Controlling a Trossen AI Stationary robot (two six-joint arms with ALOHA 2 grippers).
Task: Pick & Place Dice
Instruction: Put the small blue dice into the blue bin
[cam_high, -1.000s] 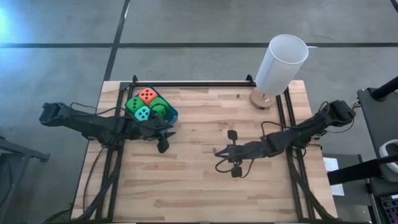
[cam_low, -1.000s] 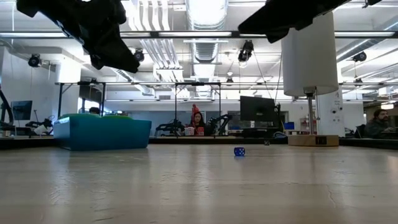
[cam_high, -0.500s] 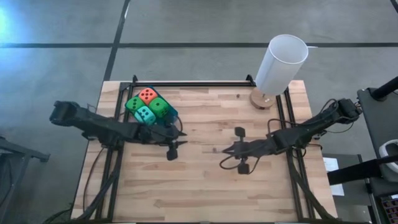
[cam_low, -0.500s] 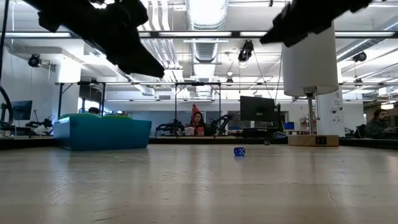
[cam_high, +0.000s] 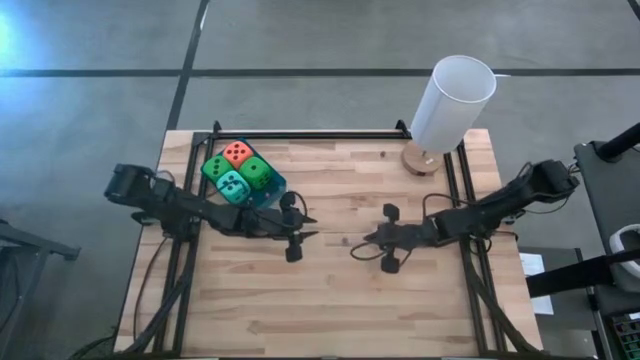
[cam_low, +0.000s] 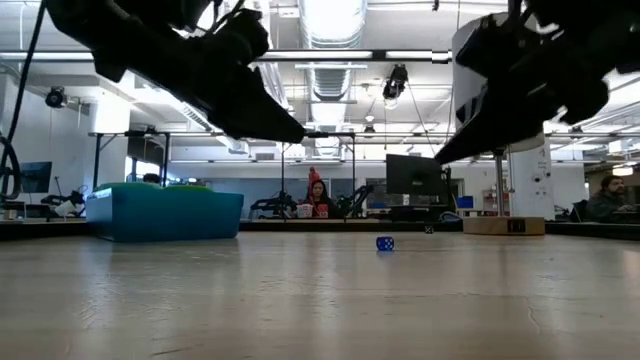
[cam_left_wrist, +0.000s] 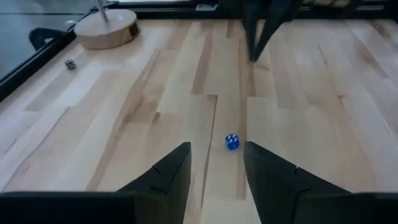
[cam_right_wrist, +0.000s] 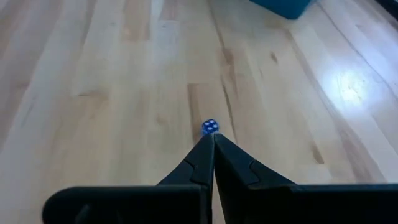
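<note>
So there's a tiny blue die (cam_left_wrist: 232, 142) sitting alone on the wooden surface (cam_high: 330, 300), roughly mid-table, and both arms are pointed at it from opposite sides. The left tool (cam_left_wrist: 214, 163) is above the wood with its fingers a modest gap apart, nothing between them; in its wrist view the blue die lies just ahead of the fingertips, slightly toward one finger, not touching either. The right tool (cam_right_wrist: 212, 143) has its fingers pressed together to a point, holding nothing, and the blue die (cam_right_wrist: 210, 127) is right off the tip, close but apart. From the low view the die (cam_low: 385, 243) rests flat on the surface with both arms hanging over it.

The bigger dice are all in the blue tray (cam_high: 277, 184) at the back-left corner: orange-red die (cam_high: 237, 153), two green dice (cam_high: 257, 174) and a teal die (cam_high: 231, 184), packed against each other. A white lamp (cam_high: 450, 105) stands at the back right.

Compared to a second ago, the left arm has stretched out from beside the tray toward the centre, and the right tool has shifted a little too. The dice haven't moved.
</note>
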